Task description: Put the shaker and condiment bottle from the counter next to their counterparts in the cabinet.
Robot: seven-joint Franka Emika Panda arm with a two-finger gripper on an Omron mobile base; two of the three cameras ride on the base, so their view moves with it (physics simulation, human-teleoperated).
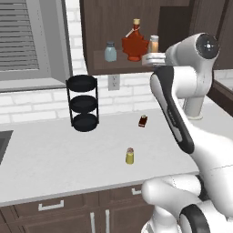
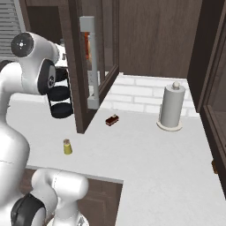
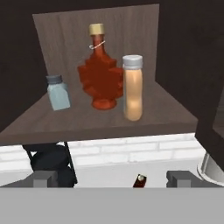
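Observation:
The orange condiment bottle (image 3: 132,87) (image 1: 154,44) stands upright on the cabinet shelf (image 3: 100,120), right beside the red maple-leaf bottle (image 3: 101,78) (image 1: 134,43). The pale blue-grey shaker (image 3: 58,92) (image 1: 110,52) stands left of them. My gripper (image 3: 113,178) (image 1: 150,59) hangs just in front of the shelf edge, open, with nothing between its fingertips (image 3: 43,178). It stands apart from the condiment bottle. The yellow-green shaker (image 1: 129,156) (image 2: 67,147) stands upright on the counter (image 1: 54,159) near its front edge, well below the gripper.
The cabinet's glass door (image 2: 88,62) stands open to the right of my hand. A black three-tier rack (image 1: 83,103) stands at the wall under the cabinet. A small dark red-and-black object (image 1: 143,121) (image 2: 112,120) lies on the counter. A paper-towel roll (image 2: 171,107) stands far right.

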